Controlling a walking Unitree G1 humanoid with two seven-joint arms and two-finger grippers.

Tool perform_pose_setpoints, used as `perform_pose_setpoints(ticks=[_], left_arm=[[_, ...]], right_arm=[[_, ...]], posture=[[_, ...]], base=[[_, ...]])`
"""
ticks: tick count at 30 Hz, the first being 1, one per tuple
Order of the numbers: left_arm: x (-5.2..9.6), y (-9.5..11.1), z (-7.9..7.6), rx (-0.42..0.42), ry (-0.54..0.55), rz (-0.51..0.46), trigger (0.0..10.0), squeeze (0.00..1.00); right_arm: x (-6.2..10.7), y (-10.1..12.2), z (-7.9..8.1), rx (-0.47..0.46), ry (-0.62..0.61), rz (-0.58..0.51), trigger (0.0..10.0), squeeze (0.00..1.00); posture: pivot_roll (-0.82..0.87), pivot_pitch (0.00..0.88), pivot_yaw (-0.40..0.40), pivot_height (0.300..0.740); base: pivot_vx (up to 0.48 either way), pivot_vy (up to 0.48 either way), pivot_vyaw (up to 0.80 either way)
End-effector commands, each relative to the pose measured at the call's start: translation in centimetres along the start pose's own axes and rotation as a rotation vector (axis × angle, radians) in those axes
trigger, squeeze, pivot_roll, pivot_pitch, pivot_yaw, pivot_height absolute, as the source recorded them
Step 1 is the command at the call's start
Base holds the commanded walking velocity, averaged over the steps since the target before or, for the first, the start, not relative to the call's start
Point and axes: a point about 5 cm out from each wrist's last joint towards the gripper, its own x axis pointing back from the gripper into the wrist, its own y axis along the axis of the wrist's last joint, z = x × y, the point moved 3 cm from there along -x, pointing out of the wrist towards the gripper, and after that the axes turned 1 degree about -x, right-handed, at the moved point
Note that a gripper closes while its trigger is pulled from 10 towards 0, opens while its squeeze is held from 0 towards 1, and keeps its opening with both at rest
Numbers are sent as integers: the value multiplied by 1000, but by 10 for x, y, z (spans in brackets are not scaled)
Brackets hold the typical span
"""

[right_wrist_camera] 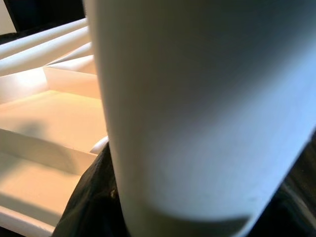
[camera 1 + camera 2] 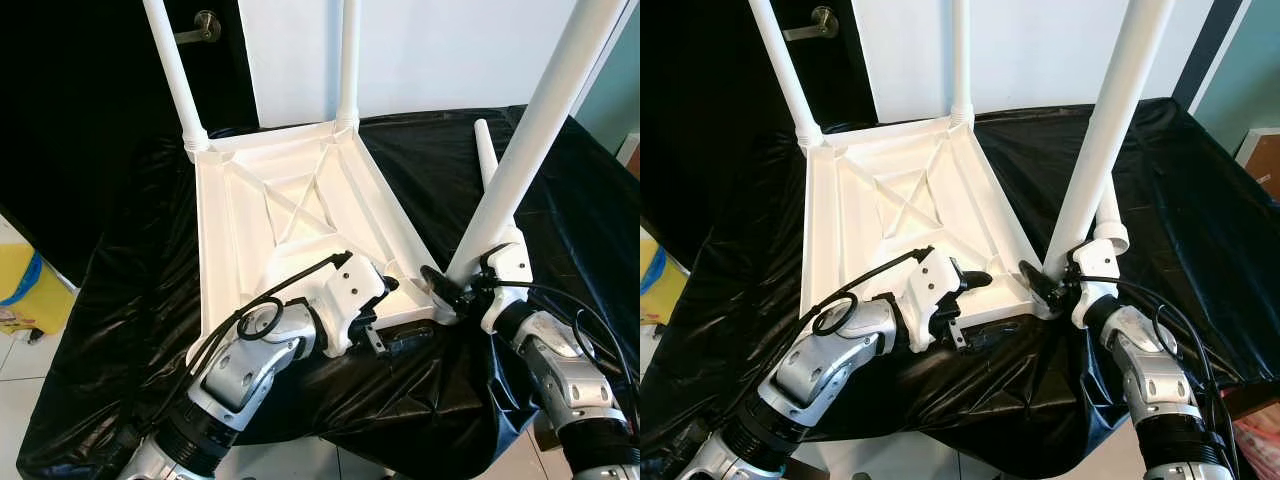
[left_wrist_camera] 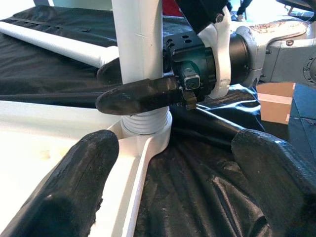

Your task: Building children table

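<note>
A: Nearest us, what's the left gripper (image 3: 163,187) up to?

B: Fingers spread wide, holding nothing, straddling the near edge of the upside-down tabletop (image 2: 290,215) on the black cloth (image 2: 120,330).

A: And the right gripper (image 2: 447,290)?

B: Clamped around the base of a white leg (image 2: 530,140) at the near right corner socket. Its long axis runs steeply upward, leaning right.

A: Farther back?

B: A loose leg (image 2: 490,160) lies flat on the right, pointing away. Two far legs (image 2: 175,70) stand upright in the far corners.
</note>
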Motion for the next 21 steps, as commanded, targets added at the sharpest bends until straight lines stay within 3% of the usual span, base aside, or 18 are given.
perform_pose_setpoints(ticks=[1, 3, 4, 13, 21], left_arm=[[2, -5, 12, -1, 134, 15, 10000, 0], [2, -6, 12, -8, 140, 16, 10000, 0], [1, -6, 14, -14, 152, 15, 10000, 0], [1, -8, 20, -34, 172, 17, 10000, 0], [-1, -11, 21, -46, 167, 16, 10000, 0]], right_arm=[[-1, -6, 4, -5, 22, 18, 0, 0], [0, -7, 4, -9, 18, 20, 0, 0], [1, -9, 2, -17, 10, 20, 10000, 0], [2, -21, 6, -59, -110, 36, 10000, 0], [-8, -24, 21, -101, -331, 34, 10000, 0]], posture=[[-130, 15, -2, 740], [-131, 14, -3, 740], [-132, 13, -2, 740], [-148, 10, 8, 740], [-163, 0, 17, 740]], base=[[0, 0, 0], [0, 0, 0], [0, 0, 0], [0, 0, 0], [0, 0, 0]])
